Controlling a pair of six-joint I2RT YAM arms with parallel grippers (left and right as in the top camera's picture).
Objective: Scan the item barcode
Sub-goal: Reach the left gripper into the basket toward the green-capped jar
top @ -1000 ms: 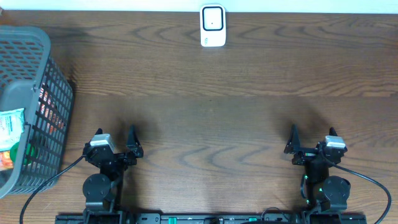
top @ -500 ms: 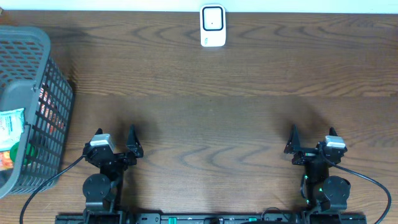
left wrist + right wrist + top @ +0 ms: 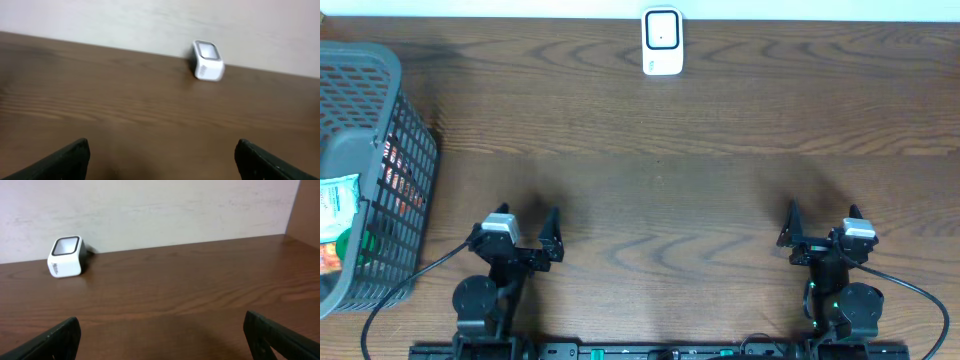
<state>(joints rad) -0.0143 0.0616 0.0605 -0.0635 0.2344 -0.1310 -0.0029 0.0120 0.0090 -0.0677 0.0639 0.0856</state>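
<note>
The white barcode scanner (image 3: 662, 40) stands at the table's far edge in the middle; it also shows in the left wrist view as a blurred scanner (image 3: 207, 60) and in the right wrist view as the scanner (image 3: 66, 256) at far left. Packaged items, one white and green (image 3: 338, 205), lie in the grey basket (image 3: 380, 80) at the left. My left gripper (image 3: 528, 222) (image 3: 162, 150) is open and empty near the front edge, to the right of the basket. At the front right my right gripper (image 3: 822, 215) (image 3: 162, 322) is open too, nothing between its fingers.
The basket's mesh wall (image 3: 405, 190) stands close to the left of my left arm. A pale wall (image 3: 160, 210) runs behind the table's far edge. Cables (image 3: 910, 290) trail from both wrists out to the sides and toward the front edge.
My left gripper has shifted a little to the right and turned, away from the basket; its wrist view is blurred. The right arm has not moved.
</note>
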